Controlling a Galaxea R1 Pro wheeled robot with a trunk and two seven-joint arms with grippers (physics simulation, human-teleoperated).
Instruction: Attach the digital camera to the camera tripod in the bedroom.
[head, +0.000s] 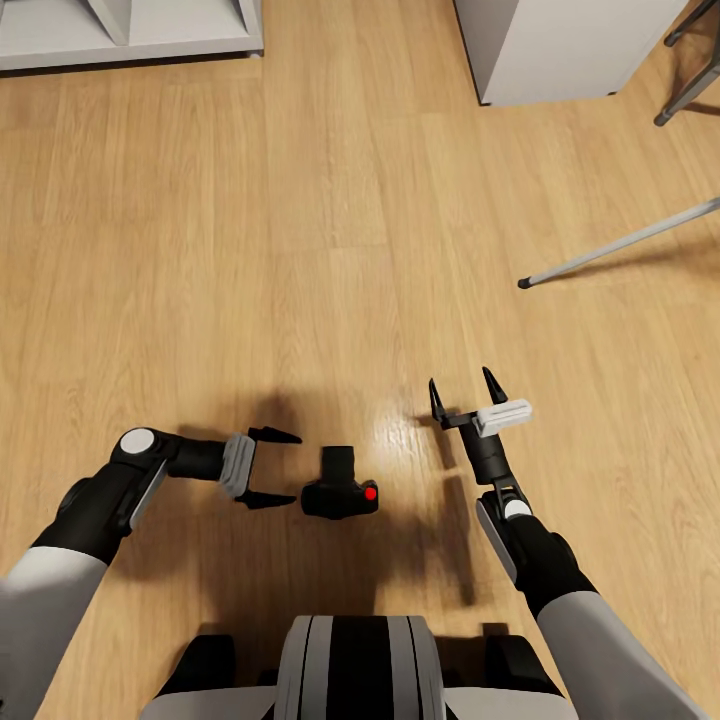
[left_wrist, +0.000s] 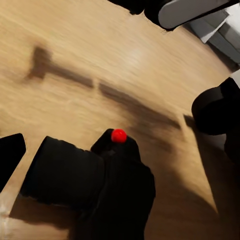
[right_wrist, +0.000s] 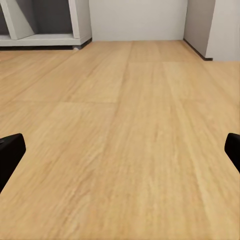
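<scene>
The digital camera (head: 340, 487) lies on the light wood floor just in front of my base, lens barrel pointing away from me, red button to its right. In the left wrist view the camera (left_wrist: 95, 187) is close up, red button on top. My left gripper (head: 277, 466) is open, fingers pointing right, just left of the camera and apart from it. My right gripper (head: 464, 392) is open and empty, right of the camera, pointing away. One silver leg of the camera tripod (head: 620, 243) with a black foot crosses the floor at the far right.
A grey cube shelf (head: 130, 30) stands at the back left, also seen as the shelf (right_wrist: 45, 22) in the right wrist view. A white desk side (head: 560, 45) stands at the back right, with dark legs (head: 690, 70) beside it. My base (head: 355, 665) is at the bottom.
</scene>
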